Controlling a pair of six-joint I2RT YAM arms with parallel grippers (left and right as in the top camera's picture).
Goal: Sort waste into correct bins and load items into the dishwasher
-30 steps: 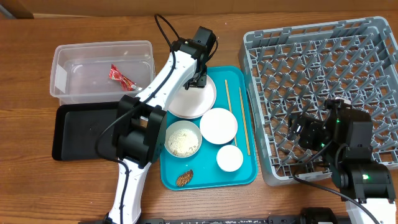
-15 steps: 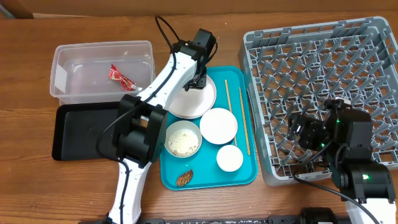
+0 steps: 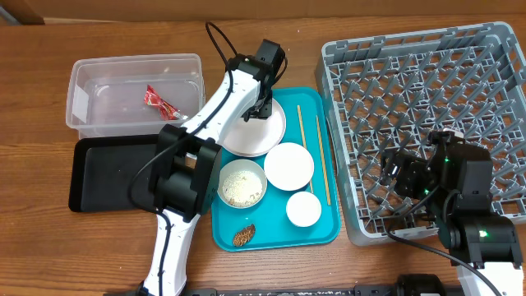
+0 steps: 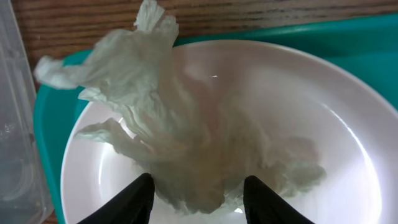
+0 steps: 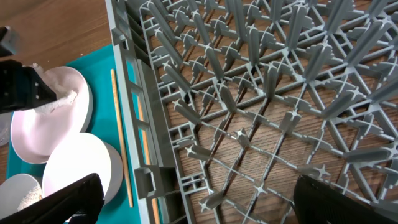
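Note:
In the left wrist view a crumpled white tissue (image 4: pixel 168 106) lies on the large white plate (image 4: pixel 311 99). My left gripper (image 4: pixel 199 186) is open over it, with a black finger on each side of the tissue's near end and a gap showing beside the right finger. Overhead, that gripper (image 3: pixel 261 105) hangs over the plate's (image 3: pixel 255 136) far edge. My right gripper (image 5: pixel 196 186) stands wide open and empty over the grey dish rack (image 5: pixel 280 62). The clear tub (image 3: pixel 90 90) holds the red wrapper (image 3: pixel 160 100), with the black tray (image 3: pixel 107 177) in front of it.
The teal tray (image 3: pixel 312 99) also carries a bowl of rice (image 3: pixel 242 182), an upturned white bowl (image 3: pixel 288 165), a small cup (image 3: pixel 303 209), a brown scrap (image 3: pixel 244 236) and two chopsticks (image 3: pixel 324 160). The rack's near wall (image 5: pixel 143 180) stands right beside the tray.

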